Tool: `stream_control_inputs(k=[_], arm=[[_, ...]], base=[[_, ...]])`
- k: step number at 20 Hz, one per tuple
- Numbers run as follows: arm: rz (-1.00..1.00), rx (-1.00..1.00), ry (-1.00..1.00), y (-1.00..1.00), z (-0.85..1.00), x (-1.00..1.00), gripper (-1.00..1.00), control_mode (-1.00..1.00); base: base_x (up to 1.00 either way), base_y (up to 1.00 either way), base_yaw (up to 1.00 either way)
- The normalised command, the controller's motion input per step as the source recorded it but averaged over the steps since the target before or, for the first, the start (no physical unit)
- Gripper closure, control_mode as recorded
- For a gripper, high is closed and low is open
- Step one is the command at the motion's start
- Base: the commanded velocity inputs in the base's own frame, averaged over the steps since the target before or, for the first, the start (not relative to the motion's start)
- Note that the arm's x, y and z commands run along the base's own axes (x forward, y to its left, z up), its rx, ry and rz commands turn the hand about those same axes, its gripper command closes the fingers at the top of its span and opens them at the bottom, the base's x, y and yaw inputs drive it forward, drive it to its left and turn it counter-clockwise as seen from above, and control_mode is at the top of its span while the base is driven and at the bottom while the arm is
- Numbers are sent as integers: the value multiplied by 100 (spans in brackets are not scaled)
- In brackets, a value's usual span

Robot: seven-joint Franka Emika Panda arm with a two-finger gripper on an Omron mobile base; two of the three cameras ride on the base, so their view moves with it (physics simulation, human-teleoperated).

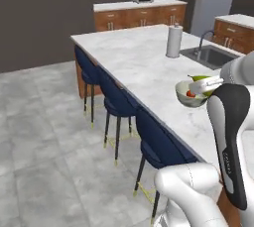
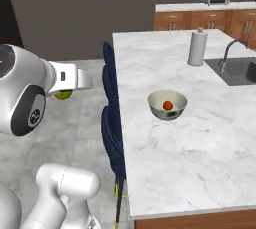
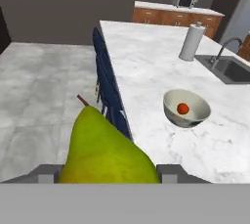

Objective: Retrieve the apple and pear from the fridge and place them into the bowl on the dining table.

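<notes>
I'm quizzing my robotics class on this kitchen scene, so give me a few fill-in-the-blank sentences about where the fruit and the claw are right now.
1. The claw is shut on the ____.
2. The apple lies inside the ____.
3. The bowl stands on the marble dining table, between the robot and the paper towel ____.
4. In the hand view, the pear is held over the floor beside the dark blue ____.

Missing words: pear; bowl; roll; chairs

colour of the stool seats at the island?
Dark navy blue stools; clearest in the left base view.
</notes>
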Motion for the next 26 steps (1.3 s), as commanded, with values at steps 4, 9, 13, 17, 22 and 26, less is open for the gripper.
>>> stream_control_inputs(k=[4, 9, 13, 17, 22, 26], arm=[[0, 0, 0, 0, 0, 0, 100, 100], [0, 0, 0, 0, 0, 0, 100, 100], [0, 0, 0, 0, 0, 0, 100, 100], [0, 0, 0, 0, 0, 0, 100, 100], [0, 0, 0, 0, 0, 0, 100, 100], [0, 0, 0, 0, 0, 0, 100, 100]], base=[[65, 22, -64], [72, 20, -63], [83, 23, -62], [88, 31, -57], [55, 22, -33], [17, 0, -3]])
